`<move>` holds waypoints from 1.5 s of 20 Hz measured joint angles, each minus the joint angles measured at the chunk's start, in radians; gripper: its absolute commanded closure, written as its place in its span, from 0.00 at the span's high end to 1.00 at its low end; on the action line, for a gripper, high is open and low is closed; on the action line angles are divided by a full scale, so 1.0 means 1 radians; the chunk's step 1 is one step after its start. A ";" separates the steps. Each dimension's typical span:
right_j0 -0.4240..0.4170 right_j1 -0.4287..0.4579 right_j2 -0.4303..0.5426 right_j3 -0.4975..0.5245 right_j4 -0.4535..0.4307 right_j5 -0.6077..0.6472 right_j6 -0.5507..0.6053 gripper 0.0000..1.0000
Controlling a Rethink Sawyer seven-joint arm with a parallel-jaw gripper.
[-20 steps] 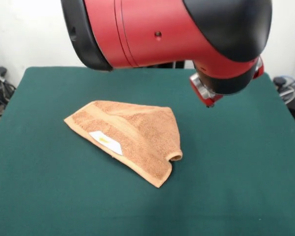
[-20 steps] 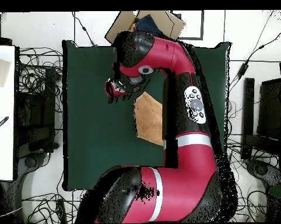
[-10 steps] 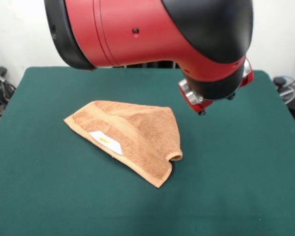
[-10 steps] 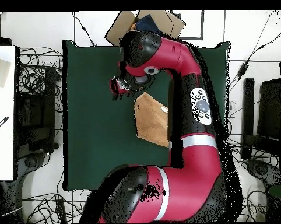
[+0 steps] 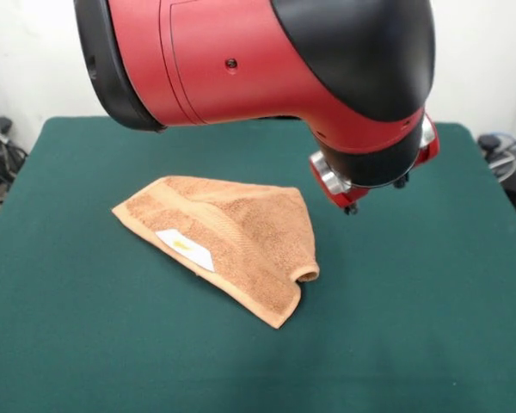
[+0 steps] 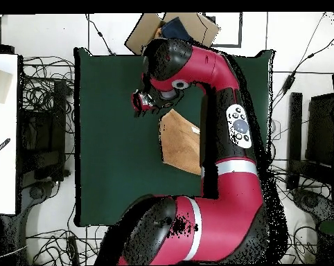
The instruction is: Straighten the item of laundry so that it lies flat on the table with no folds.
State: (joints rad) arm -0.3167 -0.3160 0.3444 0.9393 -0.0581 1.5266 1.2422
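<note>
The claw (image 5: 353,206) has slid from the 2 o'clock side of the surface (image 5: 430,327) toward the centre over the last second, and now hangs just beside the folded hand towel (image 5: 228,241), above its 3 o'clock edge. The claw is apart. The towel has not shifted: doubled into a wedge, white label (image 5: 186,249) up. Likely an approach; no straightening yet.

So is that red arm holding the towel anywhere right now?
No, nothing is held. The gripper hangs above the table, apart from the towel, which lies folded.
</note>
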 measured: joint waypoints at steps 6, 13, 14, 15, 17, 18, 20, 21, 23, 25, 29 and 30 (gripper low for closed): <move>-0.003 0.000 0.000 0.006 0.000 -0.028 0.000 1.00; -0.008 0.004 0.000 0.011 0.000 -0.066 0.000 1.00; -0.009 0.006 0.000 0.011 0.000 -0.066 0.000 1.00; -0.009 0.008 0.000 0.011 0.000 -0.066 0.000 1.00; -0.011 0.012 0.000 0.011 0.000 -0.066 0.000 1.00; -0.013 0.020 0.000 0.011 0.000 -0.066 0.000 1.00; -0.019 0.027 0.000 0.011 0.000 -0.066 0.000 1.00; -0.022 0.031 0.000 0.011 0.000 -0.066 0.000 1.00; -0.027 0.036 0.000 0.011 0.001 -0.066 0.000 1.00; -0.039 0.050 0.000 0.010 0.003 -0.066 0.000 1.00; -0.059 0.074 0.000 0.001 0.003 -0.066 0.000 1.00; -0.064 0.080 0.000 -0.002 0.003 -0.066 0.000 1.00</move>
State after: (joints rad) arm -0.3804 -0.2364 0.3443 0.9370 -0.0554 1.4608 1.2422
